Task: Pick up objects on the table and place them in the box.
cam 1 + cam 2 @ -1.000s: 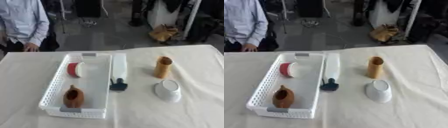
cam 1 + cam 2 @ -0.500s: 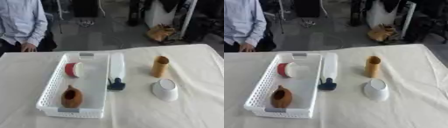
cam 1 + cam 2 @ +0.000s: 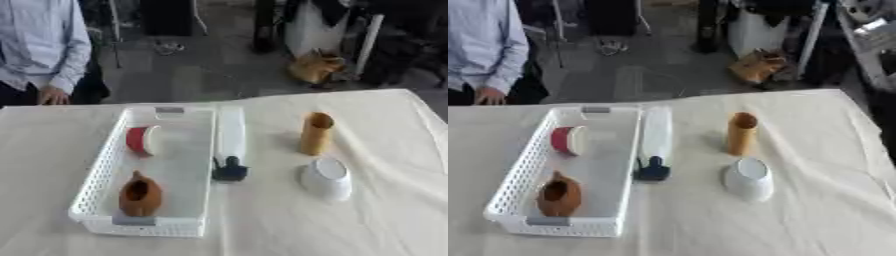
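Since the robot's left hand is out of view and the right one shows only partly at the upper right, their fingers cannot be judged open or closed, and nothing on the table is being held. Nearest the middle, a white bottle with a dark cap (image 3: 231,142) lies on its side just beside the right wall of the white perforated plastic box (image 3: 98,175), cap toward the robot, probably the easiest piece to take next. Well to its right, an upright tan cylindrical tube (image 3: 316,133) stands on the cream tablecloth (image 3: 385,210), and a white bowl turned upside down lies near it. Inside the box, a red and white round object (image 3: 142,140) sits in the far half and a brown open-mouthed clay pot (image 3: 140,196) in the near half, so the job looks partly done.
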{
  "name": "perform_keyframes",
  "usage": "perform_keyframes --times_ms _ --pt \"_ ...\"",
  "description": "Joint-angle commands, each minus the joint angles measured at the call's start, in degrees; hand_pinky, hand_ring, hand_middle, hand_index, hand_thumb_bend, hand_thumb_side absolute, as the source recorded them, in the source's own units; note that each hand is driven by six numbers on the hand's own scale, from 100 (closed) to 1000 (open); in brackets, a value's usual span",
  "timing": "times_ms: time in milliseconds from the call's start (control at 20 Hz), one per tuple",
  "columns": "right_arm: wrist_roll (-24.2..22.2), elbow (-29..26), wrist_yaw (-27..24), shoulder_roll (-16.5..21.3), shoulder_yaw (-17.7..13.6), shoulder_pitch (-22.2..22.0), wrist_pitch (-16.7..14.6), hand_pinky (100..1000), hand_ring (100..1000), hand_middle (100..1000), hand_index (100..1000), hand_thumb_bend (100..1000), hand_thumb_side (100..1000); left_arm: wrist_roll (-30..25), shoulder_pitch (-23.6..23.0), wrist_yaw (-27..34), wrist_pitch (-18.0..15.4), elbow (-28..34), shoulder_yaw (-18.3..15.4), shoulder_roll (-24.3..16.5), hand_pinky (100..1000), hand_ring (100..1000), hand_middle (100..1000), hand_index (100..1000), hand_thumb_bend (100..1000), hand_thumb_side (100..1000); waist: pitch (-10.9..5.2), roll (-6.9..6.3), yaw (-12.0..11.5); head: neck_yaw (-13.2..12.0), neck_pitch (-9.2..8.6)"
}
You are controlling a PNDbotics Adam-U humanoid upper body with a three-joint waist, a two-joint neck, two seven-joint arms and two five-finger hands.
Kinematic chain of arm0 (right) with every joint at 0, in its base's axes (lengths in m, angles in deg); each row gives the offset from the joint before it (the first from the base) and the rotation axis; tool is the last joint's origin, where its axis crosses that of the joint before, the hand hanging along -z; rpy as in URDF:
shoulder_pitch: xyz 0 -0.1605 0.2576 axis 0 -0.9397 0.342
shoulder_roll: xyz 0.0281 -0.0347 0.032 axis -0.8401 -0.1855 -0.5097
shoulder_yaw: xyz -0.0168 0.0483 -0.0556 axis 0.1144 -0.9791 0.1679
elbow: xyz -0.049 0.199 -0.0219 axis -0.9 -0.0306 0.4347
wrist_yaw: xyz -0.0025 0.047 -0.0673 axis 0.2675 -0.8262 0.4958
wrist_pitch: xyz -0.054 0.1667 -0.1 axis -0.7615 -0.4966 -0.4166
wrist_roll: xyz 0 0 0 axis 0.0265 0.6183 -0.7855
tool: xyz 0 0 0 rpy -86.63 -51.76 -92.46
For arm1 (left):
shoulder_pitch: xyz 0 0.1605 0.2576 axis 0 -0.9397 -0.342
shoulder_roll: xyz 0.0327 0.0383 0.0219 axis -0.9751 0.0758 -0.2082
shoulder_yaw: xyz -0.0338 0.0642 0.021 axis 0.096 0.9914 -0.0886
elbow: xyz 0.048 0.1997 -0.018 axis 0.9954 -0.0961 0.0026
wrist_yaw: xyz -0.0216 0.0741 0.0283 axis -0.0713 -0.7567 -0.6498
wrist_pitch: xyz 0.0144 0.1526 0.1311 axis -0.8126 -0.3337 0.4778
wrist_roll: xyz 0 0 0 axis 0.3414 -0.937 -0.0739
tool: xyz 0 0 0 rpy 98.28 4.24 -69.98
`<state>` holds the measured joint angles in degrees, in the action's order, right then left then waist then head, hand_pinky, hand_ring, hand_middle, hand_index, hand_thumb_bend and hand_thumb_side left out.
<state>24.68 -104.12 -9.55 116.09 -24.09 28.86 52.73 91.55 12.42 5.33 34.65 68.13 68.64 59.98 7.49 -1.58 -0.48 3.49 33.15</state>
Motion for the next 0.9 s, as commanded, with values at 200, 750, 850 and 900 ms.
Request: perform_keyframes --times_ms 200,750,850,900 --pt "0.1 11.6 3.2 -4.9 0.0 3.9 -2.6 814 906 903 908 100 1000 -0.4 0.7 0.5 -0.1 0.8 0.2 -0.3 961 977 972 989 100 1000 -1.06 -0.19 -0.8 0.7 0.38" --pt "-3.9 23.5 11.4 -8.3 0.1 5.2 -5.7 942 960 959 1000 226 1000 -0.6 0.7 0.8 -0.1 0.8 0.2 -0.1 960 977 961 982 100 1000 -0.89 -0.12 -1.4 1.3 0.12" --pt "-5.5 25.0 11.7 -7.9 -0.3 4.5 -4.9 946 958 955 1000 243 1000 -0.7 0.7 0.8 0.0 0.8 0.2 -0.1 961 977 959 981 100 1000 -0.77 -0.12 -1.2 1.3 0.05" --pt "-5.9 25.6 12.1 -7.6 -0.5 4.2 -4.4 950 960 955 1000 268 1000 -0.7 0.7 0.9 0.0 0.8 0.2 0.0 962 977 957 978 100 1000 -0.72 -0.14 -1.2 1.2 0.01"
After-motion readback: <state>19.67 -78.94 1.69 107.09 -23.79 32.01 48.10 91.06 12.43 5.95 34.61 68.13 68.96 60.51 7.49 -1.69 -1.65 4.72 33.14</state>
